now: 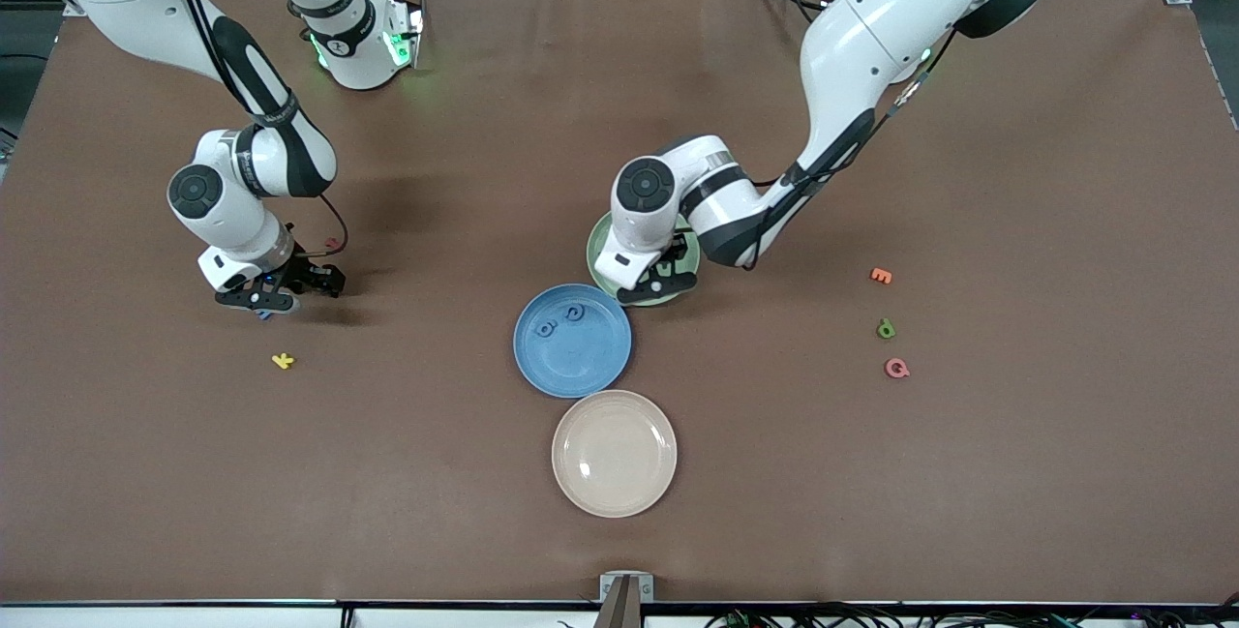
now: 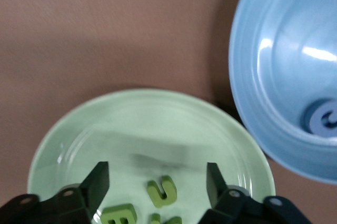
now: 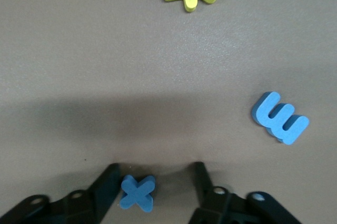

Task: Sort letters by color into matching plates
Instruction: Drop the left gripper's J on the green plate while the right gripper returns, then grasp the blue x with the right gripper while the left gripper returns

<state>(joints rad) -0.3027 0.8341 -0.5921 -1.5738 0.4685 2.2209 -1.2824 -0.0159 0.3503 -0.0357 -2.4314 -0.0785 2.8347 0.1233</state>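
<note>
Found the right gripper (image 3: 155, 174) down at the table, at mid-height in the front view toward the right arm's end, astride the blue X (image 3: 137, 193): one finger touching it, the other a little apart, nothing gripped yet. Noted the blue E (image 3: 279, 118) near it and the yellow K (image 1: 282, 360) lower in the front view, both clear of the jaws.

Judged this pick the step in hand. Called for squeezing evenly across the X so as not to push it sideways, then lifting straight up before carrying it to the blue plate (image 1: 581, 367) at frame centre, already holding two blue letters (image 1: 548, 329). Wanted a low release above bare plate, away from the rim.

Found the left gripper (image 2: 158, 174) just above the green plate (image 2: 131, 108), above and to the right of the blue one in the front view, fingers wide and empty, with a green S (image 2: 163, 191) and a green E (image 2: 120, 214) lying loose below. Left one green letter (image 1: 886, 328) on the table toward the left arm's end.
</note>
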